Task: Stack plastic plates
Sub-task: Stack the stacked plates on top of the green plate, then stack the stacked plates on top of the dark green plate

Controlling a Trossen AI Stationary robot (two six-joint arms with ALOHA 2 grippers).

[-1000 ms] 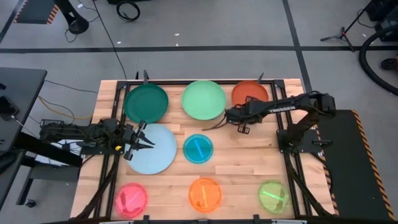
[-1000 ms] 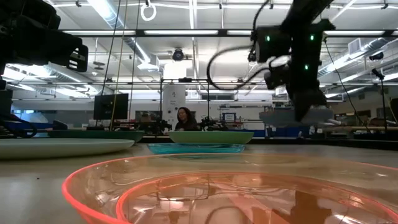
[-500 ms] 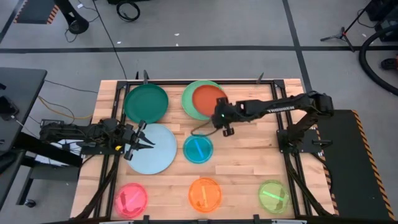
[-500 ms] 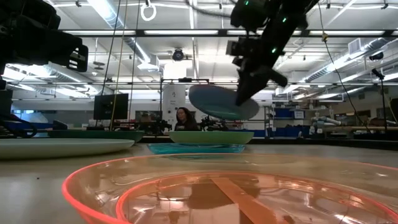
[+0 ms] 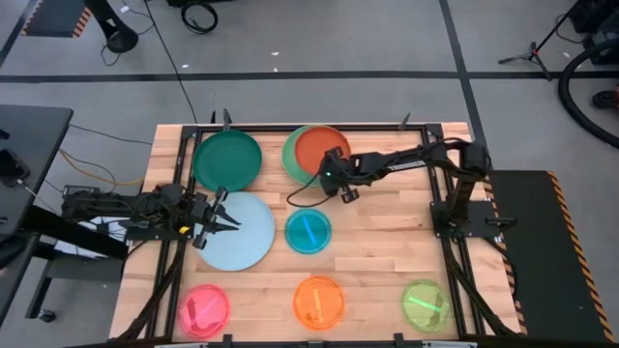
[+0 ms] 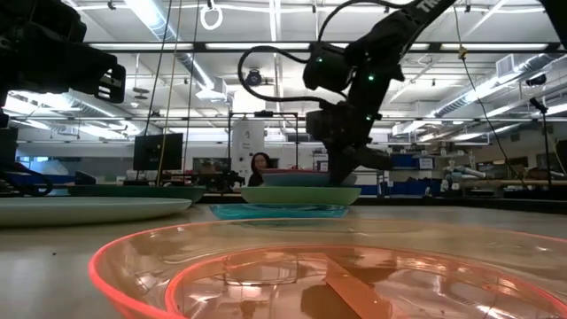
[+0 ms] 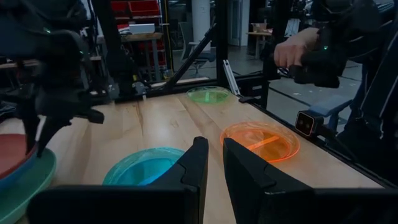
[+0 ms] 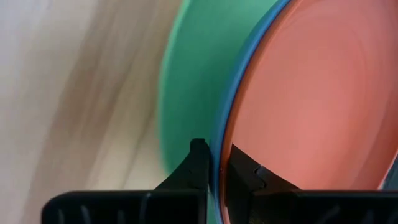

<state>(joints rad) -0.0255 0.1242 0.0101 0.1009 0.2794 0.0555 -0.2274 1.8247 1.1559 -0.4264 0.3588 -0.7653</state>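
My right gripper (image 5: 334,175) is shut on the red-orange plate (image 5: 322,150) and the blue plate (image 8: 227,124) under it. Both lie on the light green plate (image 5: 295,159) at the far middle of the table. The dark green plate (image 5: 227,159) lies to their left. My left gripper (image 5: 221,220) waits over the pale blue plate (image 5: 237,237), fingers nearly together and empty. The teal plate (image 5: 309,230) lies mid-table. The pink plate (image 5: 204,309), orange plate (image 5: 319,302) and lime plate (image 5: 425,304) lie along the near edge. My right gripper pinches the near rim (image 8: 219,152) of the blue plate and the red-orange plate on it between its two fingers. The fingers come slanting down from the table's right and near side. The two plates lie about level on the light green plate (image 6: 301,194).
Black frame rails (image 5: 290,127) run along the table's far edge and sides. Bare wood (image 5: 387,242) lies between the teal plate and the right arm's base. A person (image 6: 262,168) sits far behind the table.
My right gripper has carried the red-orange plate with the blue one under it from the far right toward the table's left, lifted and tilted over the light green plate. It has then come down, and the plates now lie level on the light green plate.
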